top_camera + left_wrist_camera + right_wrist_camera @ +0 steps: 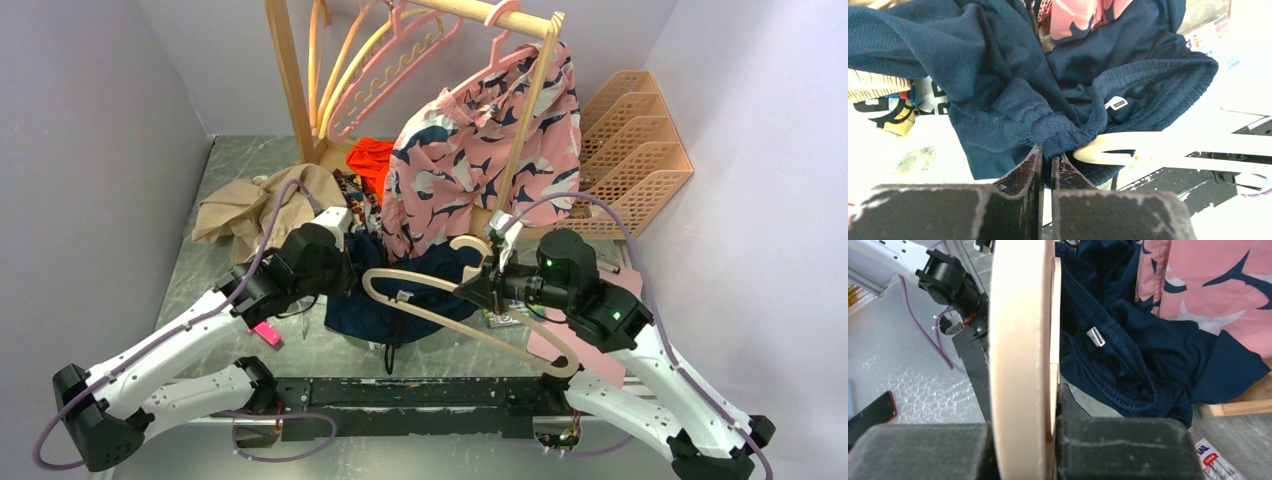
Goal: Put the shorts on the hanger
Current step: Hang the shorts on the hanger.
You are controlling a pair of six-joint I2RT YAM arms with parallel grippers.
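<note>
The dark navy shorts (400, 305) lie bunched on the table between my two arms, elastic waistband toward the near edge. My left gripper (350, 272) is shut on a fold of that waistband (1058, 142), fingers pressed together on the cloth (1047, 157). The cream hanger (480, 334) lies tilted across the shorts, with one tip (1098, 150) against the waistband beside the left fingers. My right gripper (478, 287) is shut on the hanger near its hook, and the hanger's thick edge (1020, 340) fills the gap between its pads (1023, 412). The shorts (1148, 355) lie just beyond it.
A wooden rack (290, 80) at the back carries pink hangers (390, 60) and pink printed shorts (480, 150). A tan garment (250, 205) and an orange one (372, 158) lie behind. A peach tray stack (635, 140) stands at the right. A red-cased phone (870, 415) rests nearby.
</note>
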